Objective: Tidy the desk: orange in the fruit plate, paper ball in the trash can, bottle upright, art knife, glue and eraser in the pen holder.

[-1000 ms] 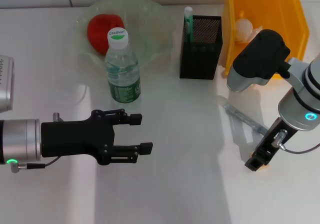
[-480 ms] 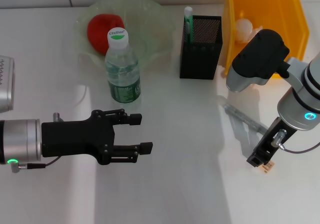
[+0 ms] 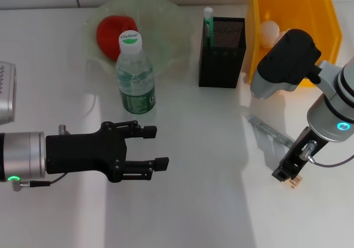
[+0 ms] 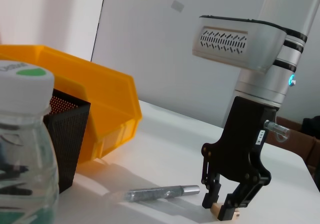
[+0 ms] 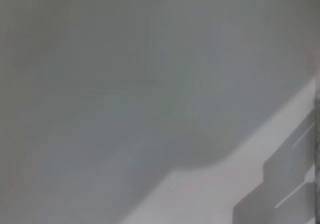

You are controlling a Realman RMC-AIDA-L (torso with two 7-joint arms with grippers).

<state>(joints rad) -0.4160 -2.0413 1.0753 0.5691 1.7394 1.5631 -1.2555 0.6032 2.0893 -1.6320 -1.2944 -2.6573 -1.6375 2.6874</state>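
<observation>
The orange (image 3: 115, 30) lies in the green fruit plate (image 3: 166, 15). In front of the plate the bottle (image 3: 134, 73) stands upright. A green-capped glue stick (image 3: 208, 20) pokes out of the black mesh pen holder (image 3: 223, 53). Inside the yellow trash can (image 3: 318, 15) sits the paper ball (image 3: 269, 30). The grey art knife (image 3: 270, 130) lies flat on the desk at the right. Just in front of it my right gripper (image 3: 287, 177) points down, shut on the small tan eraser (image 4: 217, 209). My left gripper (image 3: 155, 146) hovers open at the front left, holding nothing.
The left arm's silver camera housing shows at the head view's left edge. From the left wrist, the bottle (image 4: 25, 149), pen holder (image 4: 67, 139) and trash can (image 4: 95, 99) stand in a row, with the art knife (image 4: 162, 192) beside the right gripper (image 4: 225, 208).
The right gripper has closed; the eraser now shows at its tips. The left arm has not moved.
</observation>
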